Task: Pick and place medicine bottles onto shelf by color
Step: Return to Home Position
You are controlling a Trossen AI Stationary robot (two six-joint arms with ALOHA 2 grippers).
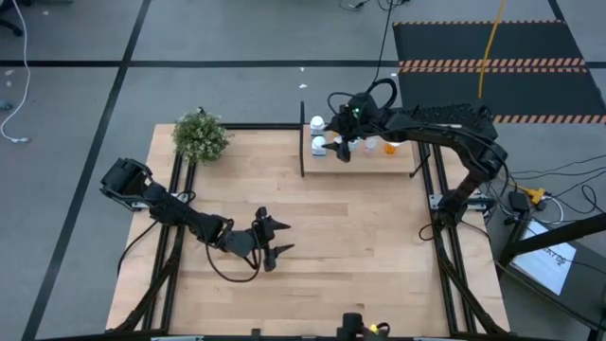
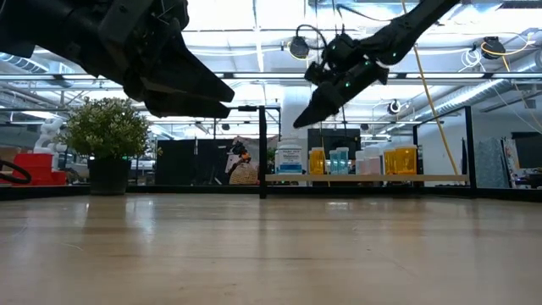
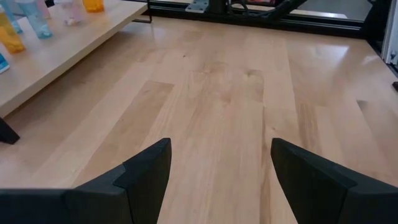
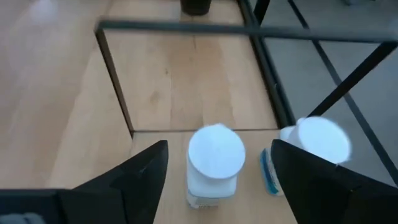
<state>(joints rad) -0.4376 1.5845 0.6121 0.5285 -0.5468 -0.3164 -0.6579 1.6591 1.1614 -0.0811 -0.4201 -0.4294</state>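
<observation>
High view: right gripper [image 1: 339, 150] hung over shelf [image 1: 379, 166], upper centre-right, jaws spread, empty. Beneath it white pill bottle [image 4: 216, 165] stood on shelf, second white bottle [image 4: 314, 140] beside. Idle left gripper [image 1: 284, 237] lower centre, jaws open. Return-home judged in hand; straight lift needed, bottles left unclipped.

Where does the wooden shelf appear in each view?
High view: shelf, above centre, slightly right.
Low view: shelf, thin board in the background, centre to right.
Left wrist view: shelf, ahead of the left gripper, off to one side.
Right wrist view: shelf, close below the right gripper.
Shared landmark: the medicine bottles standing on it.
</observation>
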